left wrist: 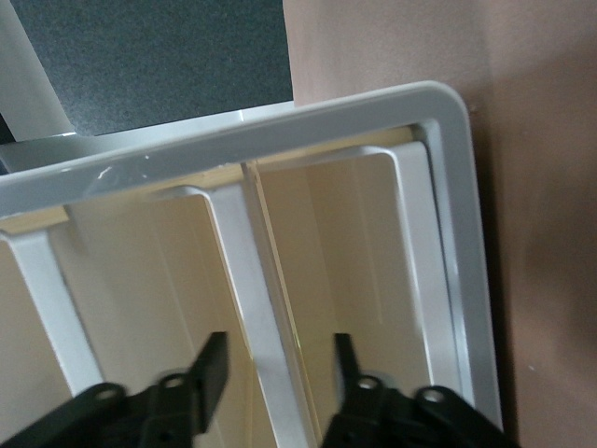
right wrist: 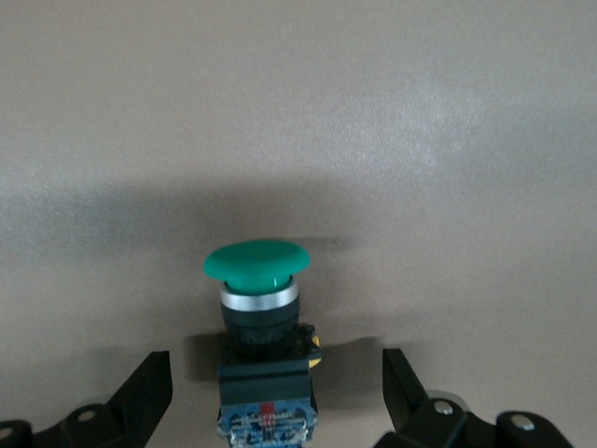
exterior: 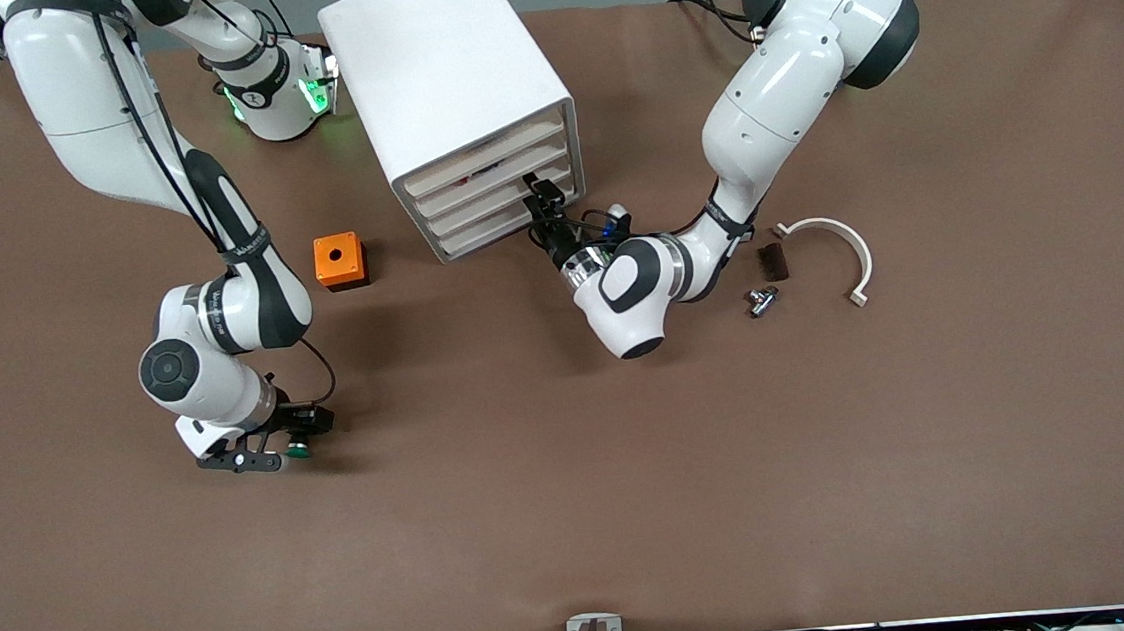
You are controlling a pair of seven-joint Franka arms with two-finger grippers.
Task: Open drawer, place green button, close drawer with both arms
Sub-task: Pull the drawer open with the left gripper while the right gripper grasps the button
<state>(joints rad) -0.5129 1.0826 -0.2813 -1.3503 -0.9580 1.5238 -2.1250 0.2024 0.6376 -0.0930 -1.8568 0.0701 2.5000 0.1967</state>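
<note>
While the left end effector (left wrist: pixel 275 373) straddles the drawer (left wrist: pixel 266 308) front, closing, the right end effector (right wrist: pixel 275 392) brackets the button (right wrist: pixel 258 308), open.

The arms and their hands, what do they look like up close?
Both arms, right and left, are glossy white rounded shells with black joint bands and thin black cables alongside. Each ends in a black two-finger gripper: left gripper, right gripper. A green light glows at one base.
</note>
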